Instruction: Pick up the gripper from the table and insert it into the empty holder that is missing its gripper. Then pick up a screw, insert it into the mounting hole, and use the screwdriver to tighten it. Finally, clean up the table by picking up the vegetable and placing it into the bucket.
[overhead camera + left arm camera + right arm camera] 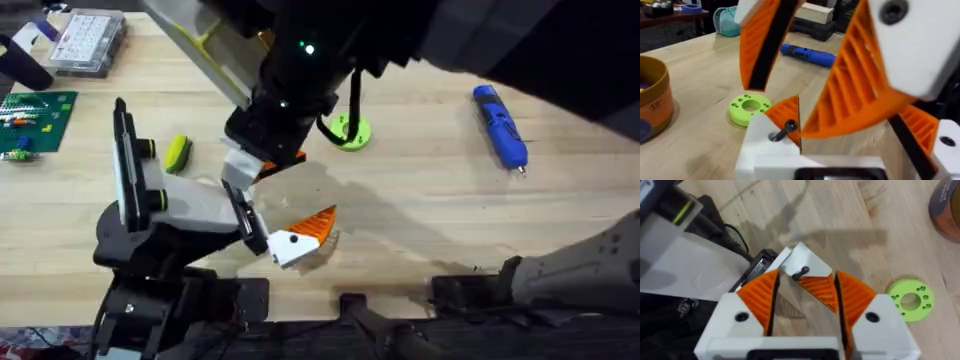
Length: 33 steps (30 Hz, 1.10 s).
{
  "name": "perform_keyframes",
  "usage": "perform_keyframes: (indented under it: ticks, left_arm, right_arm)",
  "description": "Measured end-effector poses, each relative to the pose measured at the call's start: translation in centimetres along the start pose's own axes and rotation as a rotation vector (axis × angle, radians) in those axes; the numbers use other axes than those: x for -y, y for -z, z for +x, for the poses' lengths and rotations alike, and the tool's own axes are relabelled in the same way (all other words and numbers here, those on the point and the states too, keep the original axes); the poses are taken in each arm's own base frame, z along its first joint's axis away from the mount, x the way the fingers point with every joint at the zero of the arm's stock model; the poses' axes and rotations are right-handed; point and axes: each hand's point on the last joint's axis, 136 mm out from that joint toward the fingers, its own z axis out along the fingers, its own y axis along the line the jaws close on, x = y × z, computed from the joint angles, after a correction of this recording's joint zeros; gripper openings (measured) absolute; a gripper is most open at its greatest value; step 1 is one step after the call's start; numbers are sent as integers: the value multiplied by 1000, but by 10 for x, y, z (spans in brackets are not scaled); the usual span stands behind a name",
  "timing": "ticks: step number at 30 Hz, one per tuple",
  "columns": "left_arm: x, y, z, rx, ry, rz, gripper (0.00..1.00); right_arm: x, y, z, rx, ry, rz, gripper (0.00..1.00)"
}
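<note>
Over the near-left part of the table, the right gripper (pixel 805 278) hangs above the gripper (pixel 807 264), the small white block seated at the far end of the holder (pixel 190 205) and its black end plate. Its fingers are partly apart and straddle the block, with one orange pad (pixel 762 296) on each side. The left wrist view puts one pad tip right at the block beside the screw (pixel 800 273), but I cannot tell if it actually touches. The screw stands tilted in the block's hole, not sunk in.

The holder sits where the left arm stands, so the left gripper (pixel 285 205) is its two fingertip pieces. These are spread well apart along the plate, with the twin piece (pixel 300 238) at the near end.

The vegetable (pixel 178 153) lies on the table just beyond the holder, and the screwdriver (pixel 500 125) lies far right. A green ring (pixel 350 130) lies mid-table. The bucket (pixel 655 95) is cut off at the edge (in the overhead view the dark arm covers most of that area)
</note>
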Motion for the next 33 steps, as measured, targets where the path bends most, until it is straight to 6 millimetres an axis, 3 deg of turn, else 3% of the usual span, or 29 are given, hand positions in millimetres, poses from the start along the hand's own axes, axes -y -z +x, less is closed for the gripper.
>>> perform_keyframes:
  ticks: [4,23,33]
  left_arm:
    - [0,0,0,0,0,0,986]
    - [0,0,0,0,0,0,986]
    - [0,0,0,0,0,0,986]
  right_arm:
    - [0,0,-3,11,-1,1,585]
    - [3,-17,0,-28,-7,-2,496]
    - [3,-17,0,-30,-7,-2,330]
